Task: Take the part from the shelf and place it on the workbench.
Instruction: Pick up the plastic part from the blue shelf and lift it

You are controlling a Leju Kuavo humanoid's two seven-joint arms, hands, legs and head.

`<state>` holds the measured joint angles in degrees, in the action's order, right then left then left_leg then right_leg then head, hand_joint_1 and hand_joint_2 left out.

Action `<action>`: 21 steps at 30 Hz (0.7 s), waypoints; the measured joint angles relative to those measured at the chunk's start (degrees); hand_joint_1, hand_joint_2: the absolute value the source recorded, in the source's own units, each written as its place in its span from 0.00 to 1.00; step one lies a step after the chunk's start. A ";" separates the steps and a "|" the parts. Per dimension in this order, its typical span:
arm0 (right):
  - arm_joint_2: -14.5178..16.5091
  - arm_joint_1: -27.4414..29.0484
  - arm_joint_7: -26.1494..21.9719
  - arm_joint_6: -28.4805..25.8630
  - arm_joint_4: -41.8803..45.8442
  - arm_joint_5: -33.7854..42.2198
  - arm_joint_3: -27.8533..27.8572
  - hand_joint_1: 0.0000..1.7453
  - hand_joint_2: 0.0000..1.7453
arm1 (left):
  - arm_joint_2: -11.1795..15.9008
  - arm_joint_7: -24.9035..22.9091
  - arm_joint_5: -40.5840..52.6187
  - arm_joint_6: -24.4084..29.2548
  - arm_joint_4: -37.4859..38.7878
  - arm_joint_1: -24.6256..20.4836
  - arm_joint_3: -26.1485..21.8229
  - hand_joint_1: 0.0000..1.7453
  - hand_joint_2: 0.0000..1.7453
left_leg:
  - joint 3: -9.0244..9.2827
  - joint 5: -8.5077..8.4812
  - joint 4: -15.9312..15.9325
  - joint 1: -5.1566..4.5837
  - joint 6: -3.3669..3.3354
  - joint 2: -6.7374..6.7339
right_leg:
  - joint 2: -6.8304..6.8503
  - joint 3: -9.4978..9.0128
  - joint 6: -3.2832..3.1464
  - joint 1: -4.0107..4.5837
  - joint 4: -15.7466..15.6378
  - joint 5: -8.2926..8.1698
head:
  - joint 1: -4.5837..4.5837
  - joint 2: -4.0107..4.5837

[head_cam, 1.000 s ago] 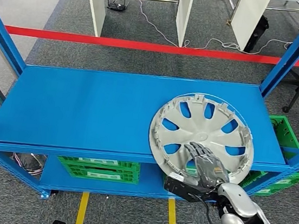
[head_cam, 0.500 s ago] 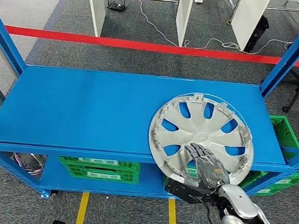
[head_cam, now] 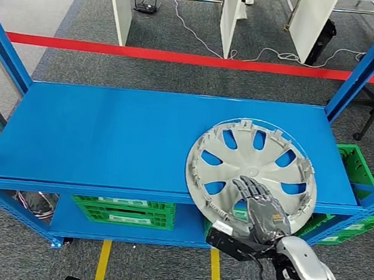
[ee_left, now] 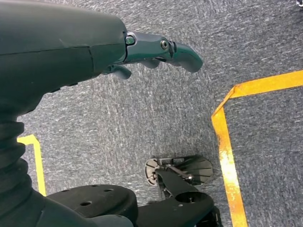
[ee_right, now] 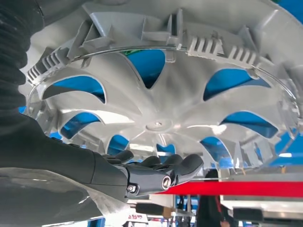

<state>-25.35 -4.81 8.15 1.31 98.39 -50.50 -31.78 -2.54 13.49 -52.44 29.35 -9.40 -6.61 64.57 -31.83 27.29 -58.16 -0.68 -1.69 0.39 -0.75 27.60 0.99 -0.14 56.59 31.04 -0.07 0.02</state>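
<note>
Nearest us, our right hand (head_cam: pixel 260 214) is open over the near rim of the hubcap (head_cam: pixel 252 165), fingers over its inner face. The hubcap overhangs the front edge of the blue shelf (head_cam: pixel 123 135). We judge it light, stiff plastic with brittle clips, so the rim suits. Our left hand (ee_left: pixel 157 49) hangs empty, fingers loosely extended.

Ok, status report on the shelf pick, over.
Right hand open over hubcap at near edge. Hubcap on blue shelf. Left hand open, hanging over floor. Nothing blocking.
</note>
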 joint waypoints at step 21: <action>-0.15 2.45 -1.03 1.32 1.83 1.06 0.01 0.00 1.00 | -0.02 -0.54 0.28 0.00 0.22 -0.09 0.63 0.00 1.00 | -0.01 0.00 0.00 0.00 0.00 0.00 | 0.00 -0.01 0.00 0.00 0.00 0.00 | 0.00 0.00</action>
<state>-25.50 -2.36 7.12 2.62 100.22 -49.45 -31.77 -2.55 12.94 -52.16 29.35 -9.18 -6.70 65.19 -31.84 27.29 -58.15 -0.68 -1.69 0.39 -0.75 27.58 0.99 -0.14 56.59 31.03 -0.07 0.02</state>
